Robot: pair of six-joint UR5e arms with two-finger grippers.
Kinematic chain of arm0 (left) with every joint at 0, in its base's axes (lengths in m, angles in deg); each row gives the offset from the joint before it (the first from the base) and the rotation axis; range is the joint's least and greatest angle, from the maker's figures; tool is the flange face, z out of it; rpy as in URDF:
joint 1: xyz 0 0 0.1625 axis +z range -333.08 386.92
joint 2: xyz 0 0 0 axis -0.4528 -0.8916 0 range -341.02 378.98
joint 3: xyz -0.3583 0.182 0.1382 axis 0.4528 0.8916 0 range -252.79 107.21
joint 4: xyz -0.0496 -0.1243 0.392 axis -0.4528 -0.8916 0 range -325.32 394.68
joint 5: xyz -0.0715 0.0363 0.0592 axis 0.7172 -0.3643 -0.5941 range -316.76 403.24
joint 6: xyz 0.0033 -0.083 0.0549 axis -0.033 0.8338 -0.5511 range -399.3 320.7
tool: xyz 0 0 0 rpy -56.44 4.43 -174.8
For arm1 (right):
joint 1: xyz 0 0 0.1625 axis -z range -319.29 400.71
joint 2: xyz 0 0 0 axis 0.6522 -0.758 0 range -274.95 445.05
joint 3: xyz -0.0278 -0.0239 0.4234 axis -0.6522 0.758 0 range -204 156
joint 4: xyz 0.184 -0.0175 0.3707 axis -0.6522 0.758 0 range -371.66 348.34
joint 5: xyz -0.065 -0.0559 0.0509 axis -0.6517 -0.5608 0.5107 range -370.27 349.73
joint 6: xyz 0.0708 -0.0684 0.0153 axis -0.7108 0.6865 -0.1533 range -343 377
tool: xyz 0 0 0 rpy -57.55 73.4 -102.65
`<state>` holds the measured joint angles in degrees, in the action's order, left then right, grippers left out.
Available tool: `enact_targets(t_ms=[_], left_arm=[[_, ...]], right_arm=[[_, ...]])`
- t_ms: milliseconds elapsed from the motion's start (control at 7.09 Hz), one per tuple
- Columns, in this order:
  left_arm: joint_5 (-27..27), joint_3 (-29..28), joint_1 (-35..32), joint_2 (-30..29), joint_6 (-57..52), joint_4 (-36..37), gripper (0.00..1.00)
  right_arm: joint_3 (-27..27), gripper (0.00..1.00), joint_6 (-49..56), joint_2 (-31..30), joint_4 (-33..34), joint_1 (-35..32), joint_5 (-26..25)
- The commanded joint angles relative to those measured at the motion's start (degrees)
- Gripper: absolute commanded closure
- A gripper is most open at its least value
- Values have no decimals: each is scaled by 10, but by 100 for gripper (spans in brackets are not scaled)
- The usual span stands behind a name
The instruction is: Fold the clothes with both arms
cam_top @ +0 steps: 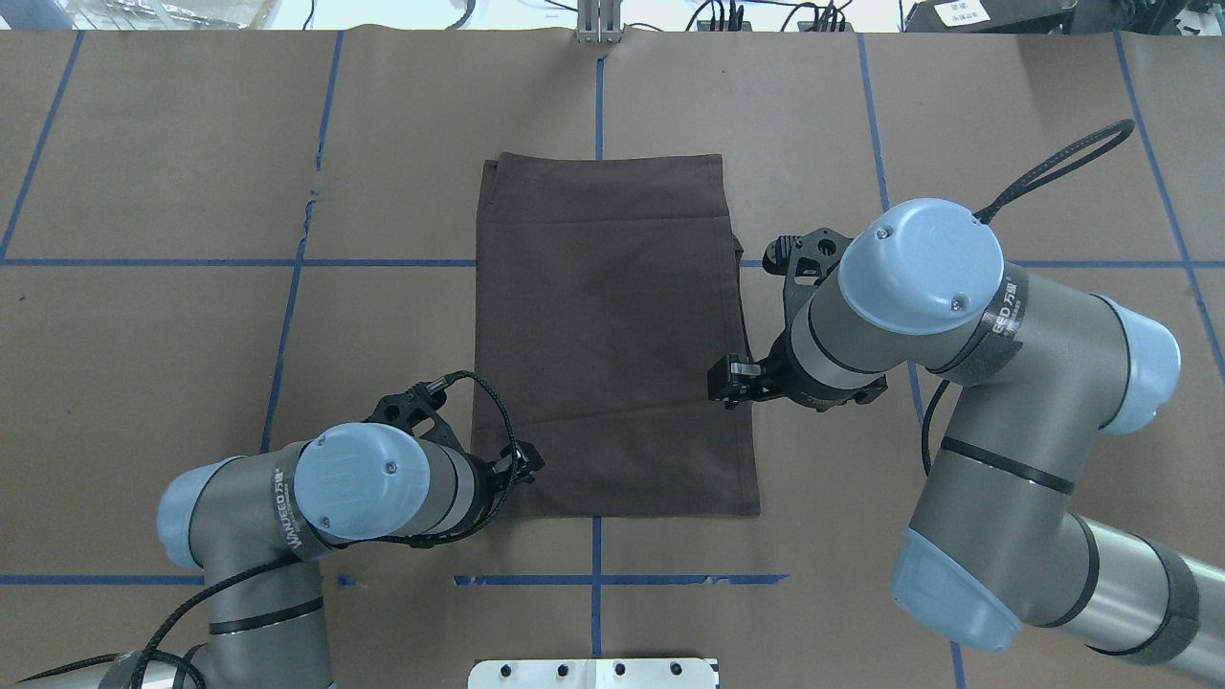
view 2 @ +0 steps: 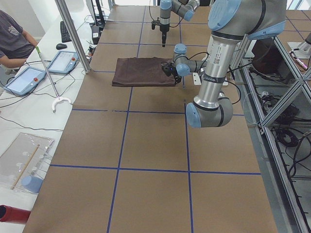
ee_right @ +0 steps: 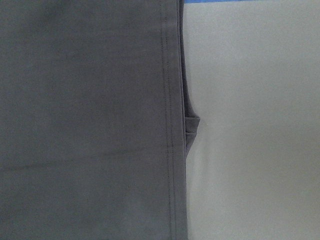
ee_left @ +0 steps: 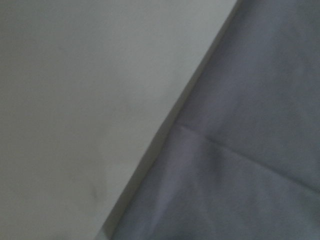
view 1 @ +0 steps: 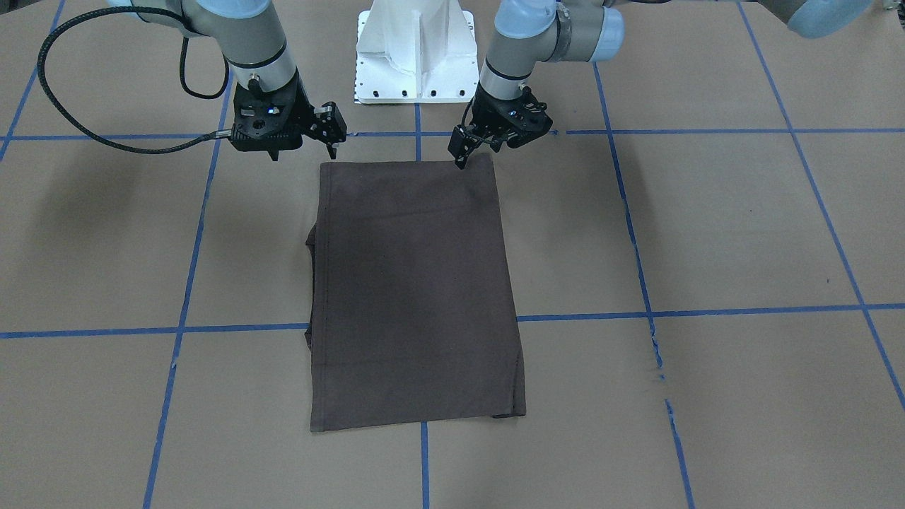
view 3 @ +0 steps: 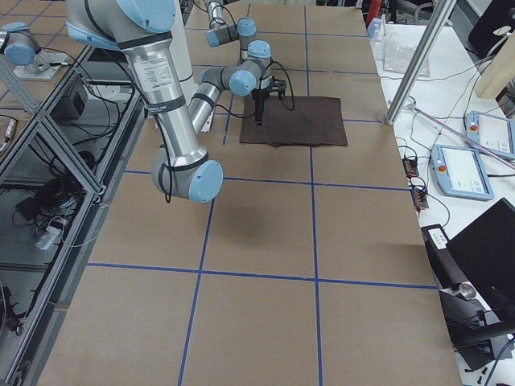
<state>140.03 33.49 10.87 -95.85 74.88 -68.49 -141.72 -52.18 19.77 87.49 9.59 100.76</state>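
Gridding the brown table (view 1: pixel 742 226), blue tape lines (view 1: pixel 707 311) pass under the T-shirt (view 1: pixel 413 297).

Left arm (cam_top: pixel 239 517), grey wrist band (cam_top: pixel 287 514): white "WANJEE" plus two Chinese characters, unclear. Right arm (cam_top: pixel 1043 354), matching strap (cam_top: pixel 1005 311): only "EE" and the characters show. Left arm sticker (view 2: pixel 215 60): too small to read.

Loads of bare table (view 1: pixel 742 226) either side of the folded T-shirt (view 1: pixel 417 290) and along the operators' edge; robot-side edge tighter, left gripper (view 1: pixel 459 157) and right gripper (view 1: pixel 334 148) at the shirt's corners there, pedestal base (view 1: pixel 416 53) right behind
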Motion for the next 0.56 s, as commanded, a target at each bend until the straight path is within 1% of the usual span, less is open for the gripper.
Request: enact_targets(t_ms=[0,282,423], left_arm=[[-4,-3,4,0,3,1,7],[-4,-4,4,0,2,7,11],[-5,-4,4,0,2,8,12]], right_arm=[[-1,0,0,0,0,0,0],[-1,0,0,-1,0,-2,1],[-1,0,0,0,-1,-2,1]])
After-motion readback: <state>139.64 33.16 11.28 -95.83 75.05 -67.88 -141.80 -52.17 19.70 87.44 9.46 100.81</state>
